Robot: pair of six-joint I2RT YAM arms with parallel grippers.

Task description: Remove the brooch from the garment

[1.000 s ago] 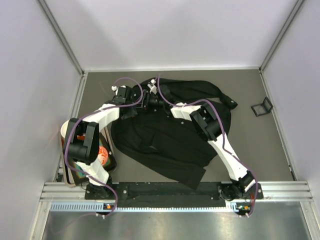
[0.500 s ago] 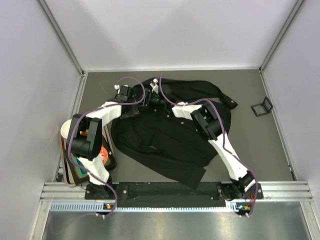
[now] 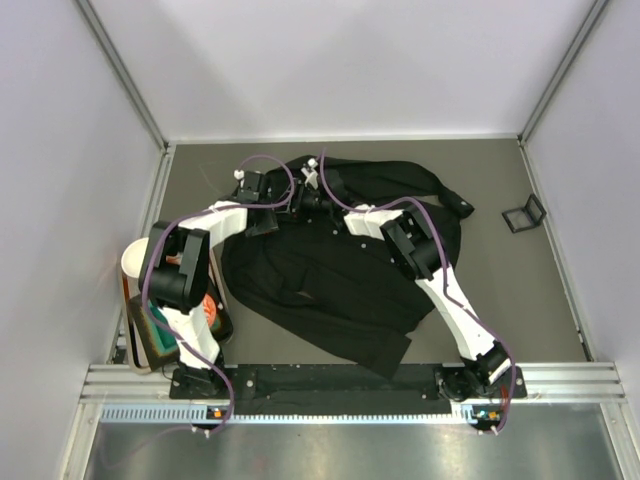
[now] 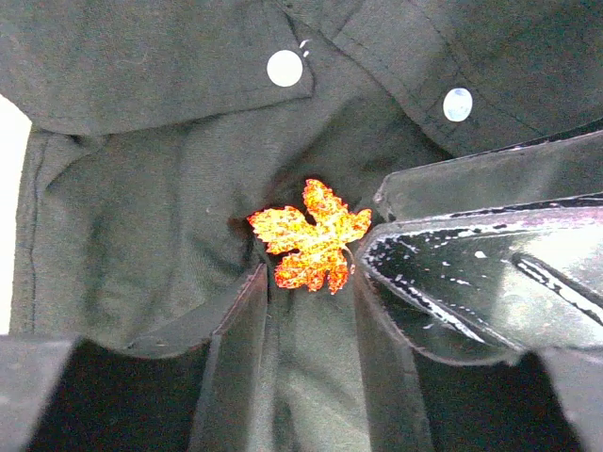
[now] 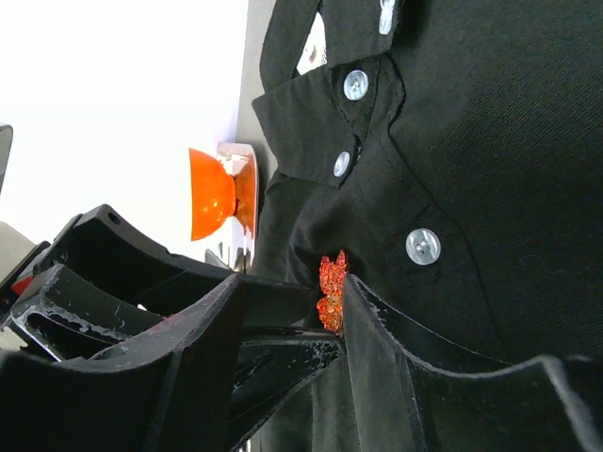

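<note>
The garment is a black shirt spread on the table, its collar at the far side. Both grippers meet at that collar. The brooch, a tiny red-orange maple leaf, sits on the fabric below two pale buttons. My left gripper has its fingertips against either side of the leaf's lower lobes. In the right wrist view the brooch shows edge-on against one finger of my right gripper. Those jaws stand wide, with the left gripper's fingers between them. In the top view the grippers hide the brooch.
A small black stand sits at the far right. By the left arm are a white cup, an orange patterned disc and a dark box. White walls close in three sides.
The left arm's elbow has swung slightly and its wrist has crept a little farther back along the collar. The right arm has barely moved.
</note>
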